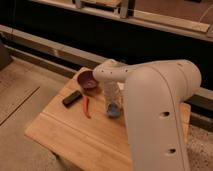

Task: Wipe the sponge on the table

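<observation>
A small blue-grey sponge [113, 110] is held above the light wooden table [70, 132], right of the table's middle. My gripper [113, 103] points straight down onto the sponge from above and is shut on it, holding it clear of the wood. The white arm runs from the large forearm at the right over to the wrist above the sponge. Part of the sponge is hidden under the gripper.
A dark red bowl [87, 79] sits at the far edge of the table. A black rectangular block [72, 97] lies left of it, and a thin orange-red stick [86, 106] lies between the block and the sponge. The big white arm covers the table's right side.
</observation>
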### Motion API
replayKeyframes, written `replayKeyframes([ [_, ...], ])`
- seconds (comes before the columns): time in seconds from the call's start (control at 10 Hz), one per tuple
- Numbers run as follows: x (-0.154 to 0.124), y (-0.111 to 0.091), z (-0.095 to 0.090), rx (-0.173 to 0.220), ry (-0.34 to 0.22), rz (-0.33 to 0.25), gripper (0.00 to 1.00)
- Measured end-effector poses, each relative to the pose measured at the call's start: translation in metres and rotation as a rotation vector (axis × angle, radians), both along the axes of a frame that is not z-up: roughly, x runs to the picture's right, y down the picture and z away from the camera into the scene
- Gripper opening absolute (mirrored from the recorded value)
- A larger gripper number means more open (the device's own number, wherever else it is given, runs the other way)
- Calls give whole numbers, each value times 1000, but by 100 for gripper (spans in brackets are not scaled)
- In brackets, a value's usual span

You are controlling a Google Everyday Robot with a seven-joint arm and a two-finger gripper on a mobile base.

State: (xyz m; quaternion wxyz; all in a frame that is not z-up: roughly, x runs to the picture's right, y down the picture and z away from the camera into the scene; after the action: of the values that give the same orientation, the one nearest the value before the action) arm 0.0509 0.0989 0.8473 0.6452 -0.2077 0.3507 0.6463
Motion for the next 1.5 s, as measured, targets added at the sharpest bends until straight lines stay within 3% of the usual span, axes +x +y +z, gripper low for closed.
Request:
replayKeyframes([
  [0.5,-51,-15,12,3,-89,-48,0],
  [0.8,-80,-17,3,18,-154,-90,0],
  [1.2,-90,16,-21,14,-185,-204,0],
  [1.5,-79,40,-31,3,-157,-203,0],
])
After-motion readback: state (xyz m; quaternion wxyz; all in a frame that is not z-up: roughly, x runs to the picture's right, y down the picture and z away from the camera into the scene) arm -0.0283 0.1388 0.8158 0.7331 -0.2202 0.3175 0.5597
